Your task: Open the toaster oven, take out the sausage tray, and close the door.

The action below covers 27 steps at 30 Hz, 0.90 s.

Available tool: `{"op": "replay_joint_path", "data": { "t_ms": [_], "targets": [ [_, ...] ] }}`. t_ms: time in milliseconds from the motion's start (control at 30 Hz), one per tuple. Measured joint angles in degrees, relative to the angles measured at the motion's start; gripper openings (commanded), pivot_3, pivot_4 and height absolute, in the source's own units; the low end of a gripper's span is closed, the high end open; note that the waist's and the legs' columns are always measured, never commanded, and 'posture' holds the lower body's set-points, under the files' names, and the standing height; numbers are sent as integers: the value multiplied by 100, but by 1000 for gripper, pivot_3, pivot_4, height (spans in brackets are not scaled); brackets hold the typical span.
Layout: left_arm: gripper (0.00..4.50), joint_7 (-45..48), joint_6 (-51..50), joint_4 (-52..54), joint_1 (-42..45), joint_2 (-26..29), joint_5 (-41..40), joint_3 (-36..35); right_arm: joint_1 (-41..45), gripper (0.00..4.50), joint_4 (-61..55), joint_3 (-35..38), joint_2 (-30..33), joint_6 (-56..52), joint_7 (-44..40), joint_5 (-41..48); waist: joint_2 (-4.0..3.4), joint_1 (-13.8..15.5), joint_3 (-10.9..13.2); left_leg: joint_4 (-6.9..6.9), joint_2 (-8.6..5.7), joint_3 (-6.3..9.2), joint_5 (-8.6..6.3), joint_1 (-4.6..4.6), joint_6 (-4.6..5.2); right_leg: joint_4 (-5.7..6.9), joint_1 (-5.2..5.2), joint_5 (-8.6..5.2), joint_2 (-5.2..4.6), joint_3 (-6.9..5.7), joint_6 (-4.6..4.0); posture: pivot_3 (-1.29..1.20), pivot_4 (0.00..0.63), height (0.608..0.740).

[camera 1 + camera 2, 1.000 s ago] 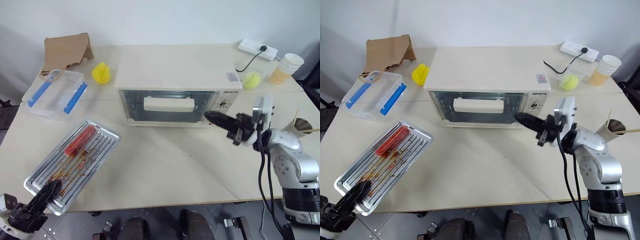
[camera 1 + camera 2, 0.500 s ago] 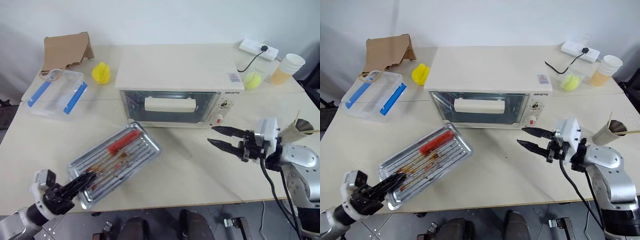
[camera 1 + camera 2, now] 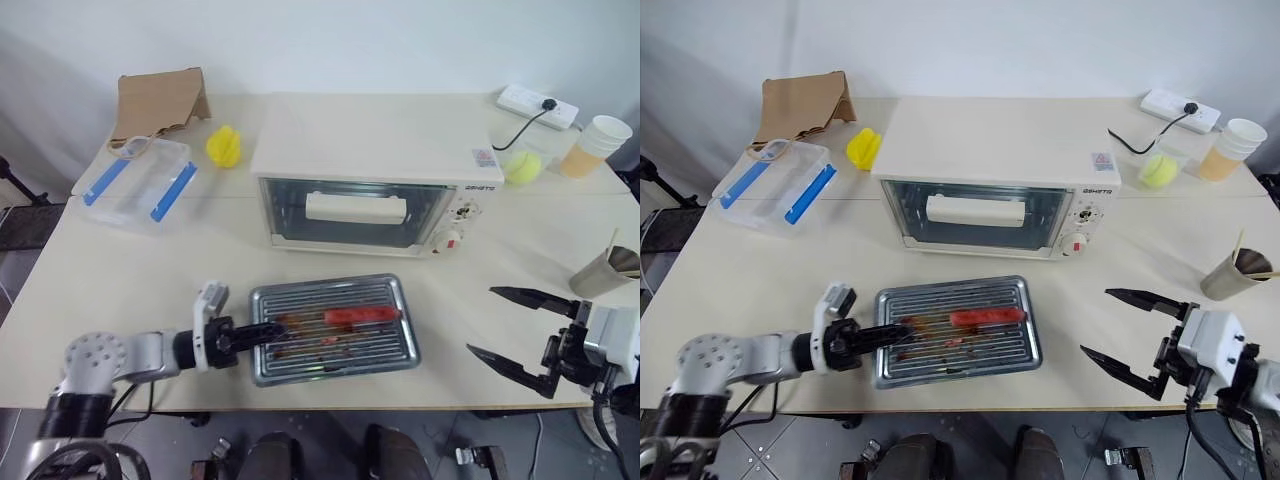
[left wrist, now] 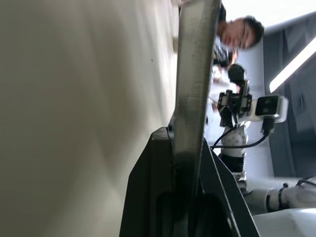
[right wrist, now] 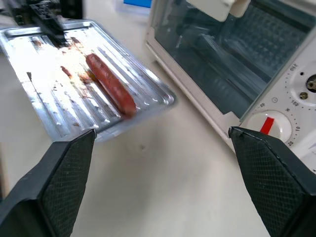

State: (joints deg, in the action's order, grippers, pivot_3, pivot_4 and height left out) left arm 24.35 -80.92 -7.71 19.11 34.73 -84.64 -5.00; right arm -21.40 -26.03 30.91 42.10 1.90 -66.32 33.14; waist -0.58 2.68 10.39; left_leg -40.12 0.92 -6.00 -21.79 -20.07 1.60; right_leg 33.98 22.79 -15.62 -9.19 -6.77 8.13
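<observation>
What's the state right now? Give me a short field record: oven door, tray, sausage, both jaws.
oven door: the door of the toaster oven is shut, handle across the glass
tray: the sausage tray is held up above the table in front of the oven
sausage: one red sausage on the tray, near its far side
left jaws: left gripper shut on the tray's left rim
right jaws: right gripper wide open, holding nothing, off to the right of the tray

One toaster oven (image 3: 370, 175), one sausage tray (image 3: 335, 328) (single sausage (image 3: 360, 315)), perhaps two cups (image 3: 600, 145).
</observation>
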Motion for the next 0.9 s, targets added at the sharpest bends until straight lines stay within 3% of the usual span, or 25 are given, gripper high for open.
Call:
{"op": "replay_joint_path", "data": {
  "t_ms": [167, 367, 500, 700, 900],
  "targets": [
    [0, 116, -286, -445, 724, -401, 614, 265, -787, 4478, -323, 130, -54, 359, -259, -138, -4, 64, -3, -2, -14, 18, 5, 8, 9, -15, -28, 6, -2, 11, 11, 0, 150, 740],
    [0, -22, -470, -966, 1441, -983, 1448, 355, -999, 4478, -558, 253, -141, 296, 30, -133, -20, 196, -12, -3, -34, 61, 16, 40, 19, -34, -63, 13, -24, 43, 23, 0, 150, 740],
    [0, -316, -702, -1324, 1753, -1290, 1778, 108, -1078, 4478, -664, 277, -141, 243, 136, -100, -22, 206, -13, 2, -21, 74, -2, 89, -5, -49, -123, 17, -31, 44, 31, 0, 150, 740],
    [0, -485, -1057, -1321, 1864, -1482, 2159, -249, -1050, 4478, -680, 279, -140, 152, 231, -94, -31, 193, -19, 3, -22, 74, -3, 89, -5, -48, -120, 24, -37, 47, 43, 0, 150, 740],
    [1711, -617, -1086, -1088, 1803, -1582, 2591, -259, -869, 4500, -679, 278, -131, 54, 282, -89, -31, 159, -19, 8, -19, 74, -4, 88, -9, -49, -115, 25, -36, 47, 43, 0, 150, 740]
  ]
}}
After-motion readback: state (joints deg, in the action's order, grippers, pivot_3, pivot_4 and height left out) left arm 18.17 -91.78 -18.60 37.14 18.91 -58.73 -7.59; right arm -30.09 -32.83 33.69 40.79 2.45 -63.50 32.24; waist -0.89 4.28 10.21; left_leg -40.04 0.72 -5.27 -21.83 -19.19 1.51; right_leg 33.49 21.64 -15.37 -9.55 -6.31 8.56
